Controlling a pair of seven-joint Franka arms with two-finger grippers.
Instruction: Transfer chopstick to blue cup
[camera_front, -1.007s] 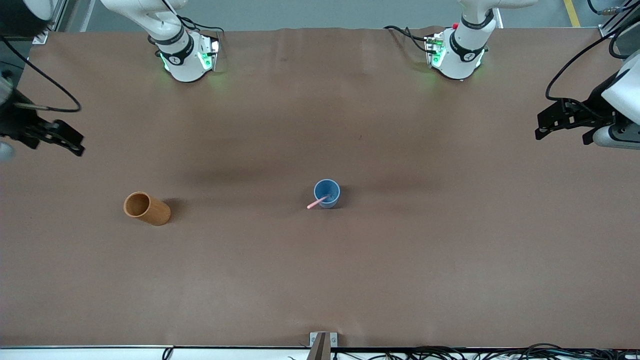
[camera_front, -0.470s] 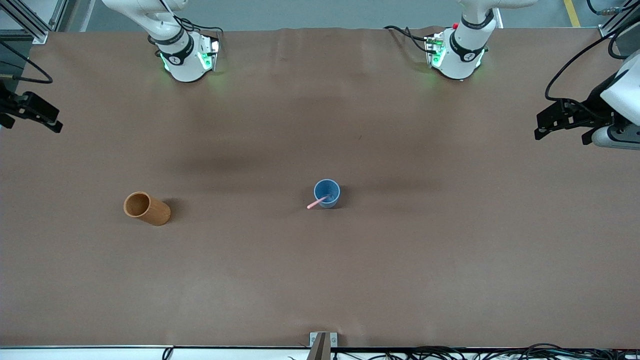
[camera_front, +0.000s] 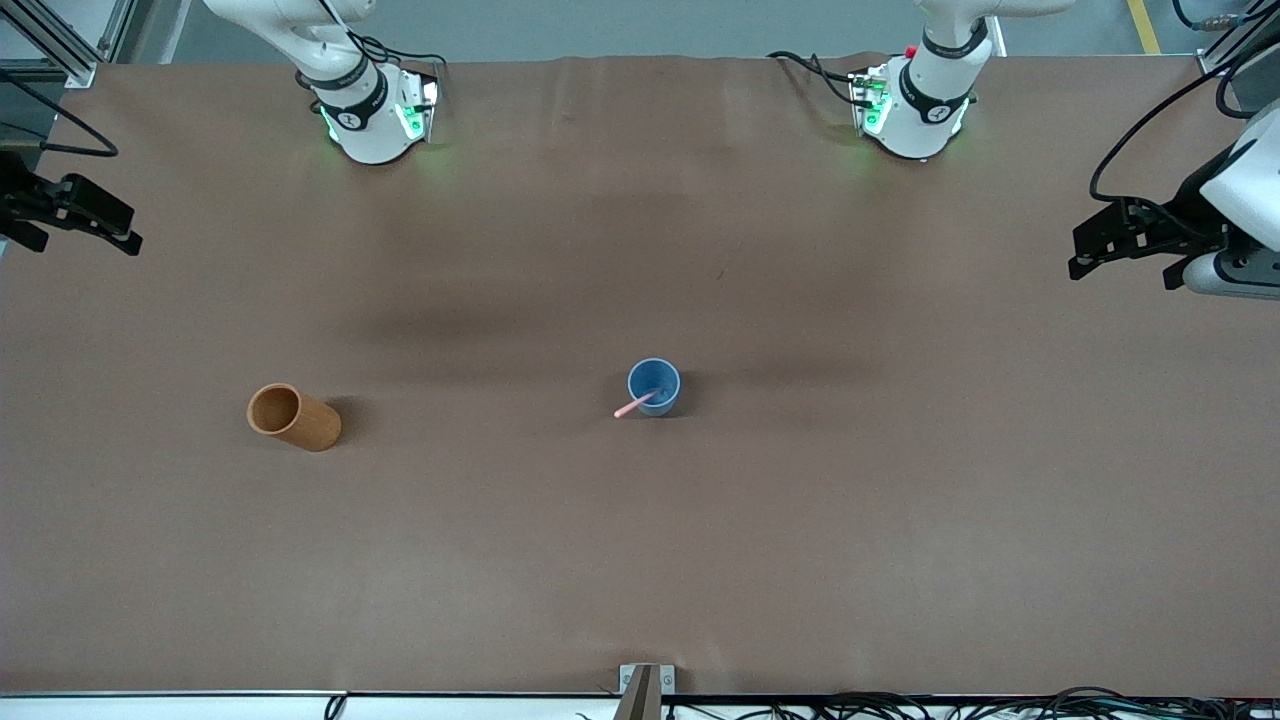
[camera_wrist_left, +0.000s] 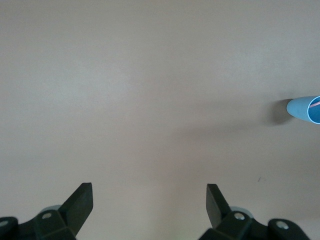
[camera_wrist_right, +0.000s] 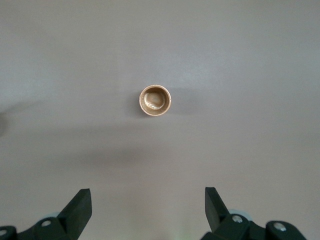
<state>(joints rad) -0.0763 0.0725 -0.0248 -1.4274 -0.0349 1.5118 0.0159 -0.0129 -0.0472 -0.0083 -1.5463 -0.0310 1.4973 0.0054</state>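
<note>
Both claws are hanging spread and empty: the left gripper (camera_front: 1090, 250) over the table's edge at the left arm's end, the right gripper (camera_front: 95, 222) over the edge at the right arm's end. The chopstick (camera_front: 634, 404) is leaning in the blue cup (camera_front: 654, 386) mid-table — seemingly done, so nothing more is being called for but waiting. The orange cup (camera_front: 292, 416) is standing empty. Since a second ago the right gripper is sitting higher in the front view — farther from that cup.
</note>
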